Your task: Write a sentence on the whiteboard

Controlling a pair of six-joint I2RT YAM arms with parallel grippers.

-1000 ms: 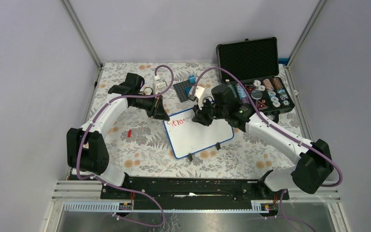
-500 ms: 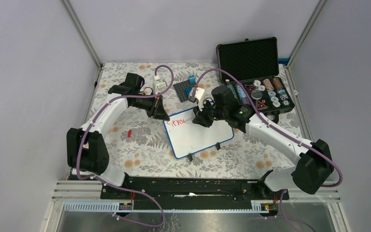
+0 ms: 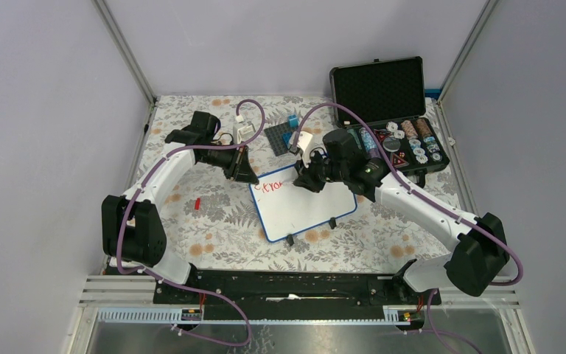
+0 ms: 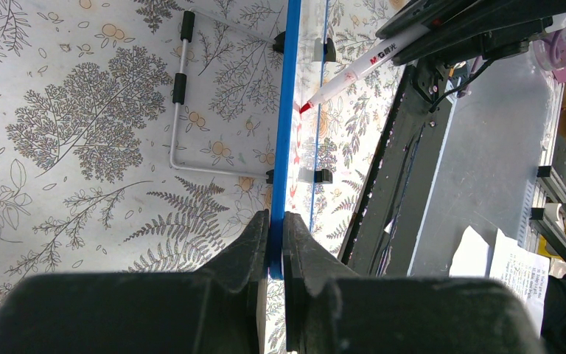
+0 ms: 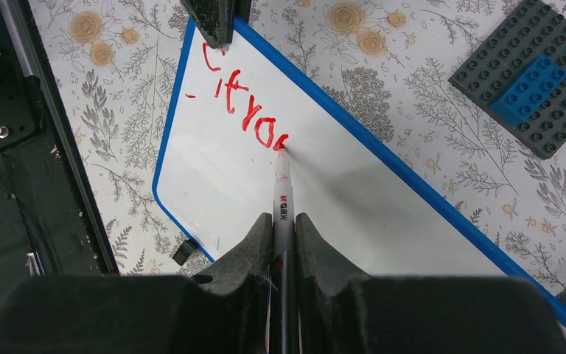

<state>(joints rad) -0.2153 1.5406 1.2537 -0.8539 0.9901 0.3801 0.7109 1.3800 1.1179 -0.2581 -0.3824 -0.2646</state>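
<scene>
The whiteboard (image 3: 306,203), white with a thin blue rim and black feet, lies tilted mid-table; red letters sit at its far left corner (image 5: 243,110). My left gripper (image 3: 245,175) is shut on the board's blue rim (image 4: 278,147) at that corner. My right gripper (image 3: 306,181) is shut on a white red-tipped marker (image 5: 282,192), whose tip touches the board just after the last red letter. The marker also shows in the left wrist view (image 4: 354,70). The left fingertips (image 5: 217,18) show at the board's corner in the right wrist view.
An open black foam-lined case (image 3: 390,110) with small round items stands at the back right. A dark grey brick plate with blue bricks (image 3: 284,136) lies behind the board. A small red piece (image 3: 197,203) lies on the floral cloth at left.
The right gripper with the marker has barely moved; the red writing looks about the same. The left arm has not moved.
</scene>
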